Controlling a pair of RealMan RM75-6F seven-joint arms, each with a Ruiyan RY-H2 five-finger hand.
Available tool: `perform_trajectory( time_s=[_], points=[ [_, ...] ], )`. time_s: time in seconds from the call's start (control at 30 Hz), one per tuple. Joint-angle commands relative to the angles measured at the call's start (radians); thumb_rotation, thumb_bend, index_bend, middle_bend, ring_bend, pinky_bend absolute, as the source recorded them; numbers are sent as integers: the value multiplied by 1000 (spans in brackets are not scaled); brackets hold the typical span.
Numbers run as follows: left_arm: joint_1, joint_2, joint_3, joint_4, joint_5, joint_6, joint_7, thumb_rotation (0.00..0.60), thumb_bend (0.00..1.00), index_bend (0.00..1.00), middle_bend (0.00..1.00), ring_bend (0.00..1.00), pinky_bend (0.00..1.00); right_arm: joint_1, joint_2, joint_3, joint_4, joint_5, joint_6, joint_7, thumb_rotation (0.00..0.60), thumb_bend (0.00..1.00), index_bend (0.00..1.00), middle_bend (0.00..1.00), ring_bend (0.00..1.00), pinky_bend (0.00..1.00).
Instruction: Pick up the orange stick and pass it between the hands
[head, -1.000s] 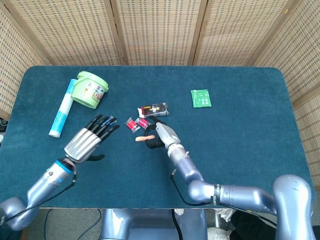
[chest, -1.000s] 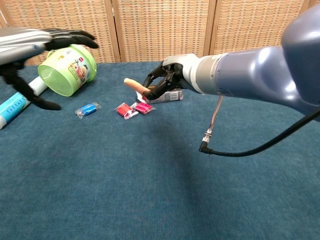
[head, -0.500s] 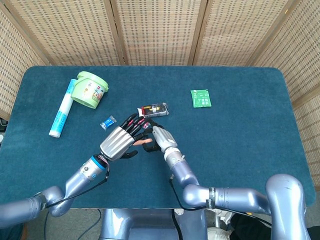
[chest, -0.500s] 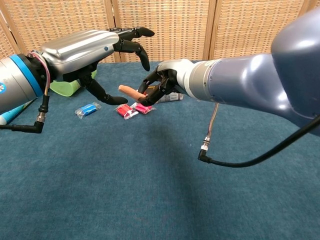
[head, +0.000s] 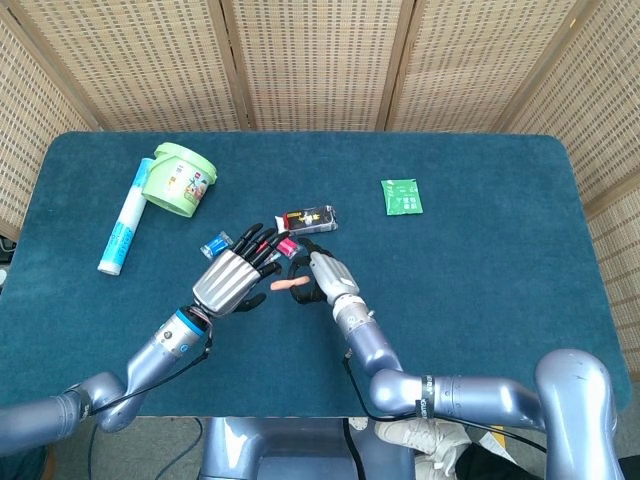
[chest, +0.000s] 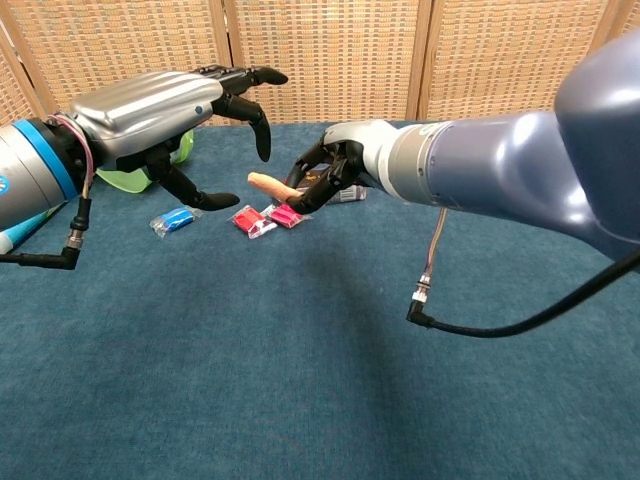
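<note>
Right hand (chest: 335, 172) pinches orange stick (chest: 268, 183); left hand (chest: 170, 112) spread.

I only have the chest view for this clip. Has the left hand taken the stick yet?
Observer: No. In the head view the stick juts from the right hand, short of the left hand.
Operator: Left fingers closing?
Observer: They're spread, holding nothing.
Operator: Anything right of the arms? The right arm blocks me.
Observer: A green packet lies flat there, apart from everything.
</note>
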Motion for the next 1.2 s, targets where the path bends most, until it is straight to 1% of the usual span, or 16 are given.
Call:
perform_trajectory(
  time_s=[0.03, 0.17, 0.43, 0.83, 1.2],
  points=[
    [-6, -17, 3, 23, 1, 5, -4, 600, 323, 432, 0, 0, 0, -1, -2, -3, 2, -2, -3, 0, 600, 610, 695, 101, 0, 0],
    [-16, -38, 4, 45, -5, 7, -3, 600, 337, 441, 0, 0, 0, -4, -1, -5, 2, -8, -7, 0, 600, 610, 696, 101, 0, 0],
    [-25, -51, 13, 45, -17, 1, 14, 600, 349, 454, 0, 0, 0, -10, 0, -5, 10, -12, -15, 6, 600, 612, 696, 101, 0, 0],
    [-47, -90, 2, 58, -52, -14, 51, 600, 351, 463, 0, 0, 0, -17, -3, -10, 19, -28, -29, 16, 600, 612, 697, 101, 0, 0],
    [-64, -126, 4, 74, -75, -31, 65, 600, 358, 480, 0, 0, 0, -26, 1, -13, 22, -35, -40, 26, 600, 612, 698, 101, 0, 0]
  ],
)
